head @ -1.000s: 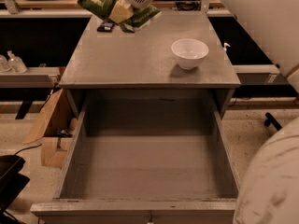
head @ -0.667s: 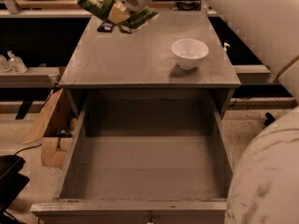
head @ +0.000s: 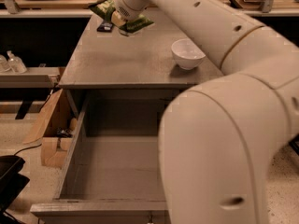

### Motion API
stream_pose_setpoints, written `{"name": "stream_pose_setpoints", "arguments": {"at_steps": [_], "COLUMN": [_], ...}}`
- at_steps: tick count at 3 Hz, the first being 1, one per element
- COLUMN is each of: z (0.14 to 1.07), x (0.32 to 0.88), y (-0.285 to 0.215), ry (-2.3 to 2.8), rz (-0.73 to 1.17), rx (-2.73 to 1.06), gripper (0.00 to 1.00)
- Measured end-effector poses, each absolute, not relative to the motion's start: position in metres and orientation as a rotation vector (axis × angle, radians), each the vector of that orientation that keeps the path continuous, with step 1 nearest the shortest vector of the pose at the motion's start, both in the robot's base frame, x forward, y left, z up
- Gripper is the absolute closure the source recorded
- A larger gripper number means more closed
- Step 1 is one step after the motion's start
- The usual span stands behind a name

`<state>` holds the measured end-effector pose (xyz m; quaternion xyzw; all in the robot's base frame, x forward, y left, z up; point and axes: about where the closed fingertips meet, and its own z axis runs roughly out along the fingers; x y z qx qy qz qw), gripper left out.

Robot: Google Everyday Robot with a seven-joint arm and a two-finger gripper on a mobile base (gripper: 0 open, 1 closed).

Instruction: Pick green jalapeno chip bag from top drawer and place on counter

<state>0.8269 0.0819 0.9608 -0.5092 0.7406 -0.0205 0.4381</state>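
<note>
End effector at chip bag — counter far edge

Your one camera looks down over the open top drawer toward the counter, with the gripper at its far edge.

The arm is a chain of thick, smooth, cream-white tubes with rounded elbows. Thin tan seams ring the joints between its sections. Small dark oval holes dot the shell: three along the upper tube and one low on the nearest section. The gripper, a yellowish tip below a finely ribbed white collar, sits over the far left corner of the counter.
</note>
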Motion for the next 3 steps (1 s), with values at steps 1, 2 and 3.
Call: {"name": "stream_pose_setpoints", "arguments": {"at_steps": [1, 2, 3], "z": [0.926, 0.917, 0.915], "x": [0.865, 0.868, 0.868], "y": [0.083, 0.084, 0.086], "ry": [1.900, 1.910, 1.911], "rz": [-0.050, -0.048, -0.046], "rx": [-1.194, -1.195, -1.200], "gripper": [1.00, 0.83, 0.60]}}
